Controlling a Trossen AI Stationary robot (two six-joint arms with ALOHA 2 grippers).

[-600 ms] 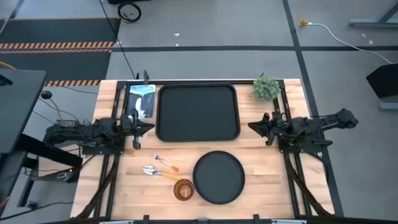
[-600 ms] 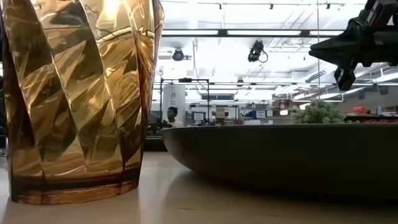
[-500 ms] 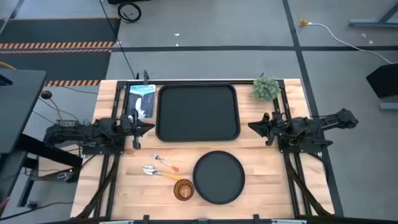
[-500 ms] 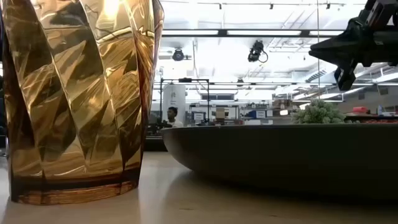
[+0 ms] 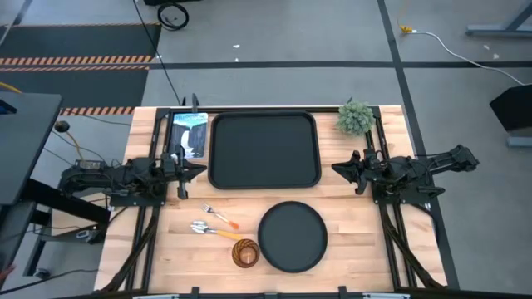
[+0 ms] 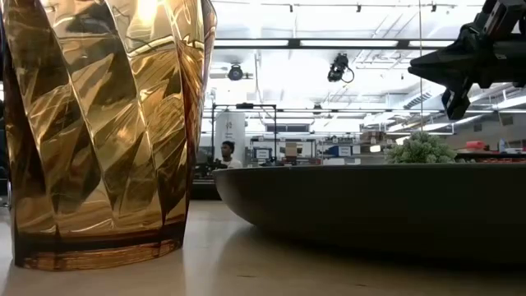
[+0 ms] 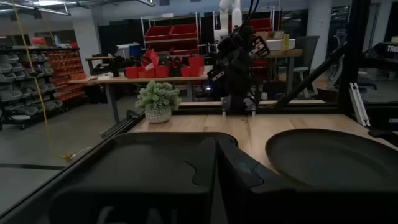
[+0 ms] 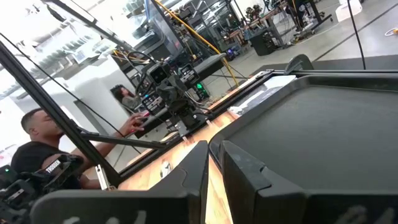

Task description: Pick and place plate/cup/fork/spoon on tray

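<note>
From above we see a wooden worktop (image 5: 349, 232) with a dark arm parked at each side. At the nine o'clock edge the left tool (image 5: 198, 169) hovers just beside the tray's left rim, its fingers pressed together and holding nothing. Just past it, toward eleven o'clock, a blue-white picture card (image 5: 189, 133) lies against the tray's left side.

Working rightward along the near edge, at about seven o'clock, we find the fork (image 5: 219, 216) with its orange handle, and just below it the spoon (image 5: 213, 231), the two lying close together but apart. Next comes the cup (image 5: 245, 252), an amber ribbed tumbler standing upright, just beside the plate's left rim. In the low view the cup (image 6: 103, 131) fills the left side, with the plate's dark rim (image 6: 370, 210) beside it.

The tray (image 5: 264, 150), black and rectangular, sits at twelve o'clock. The round black plate (image 5: 292, 237) rests at six o'clock, in front of the tray and apart from it.

At one o'clock a fuzzy green plant ball (image 5: 356, 118) stands near the tray's far right corner. At three o'clock the right tool (image 5: 337, 169) hovers just off the tray's right rim, fingers slightly open and holding nothing.

In the right wrist view a person (image 8: 37, 152) sits beyond the worktop.
</note>
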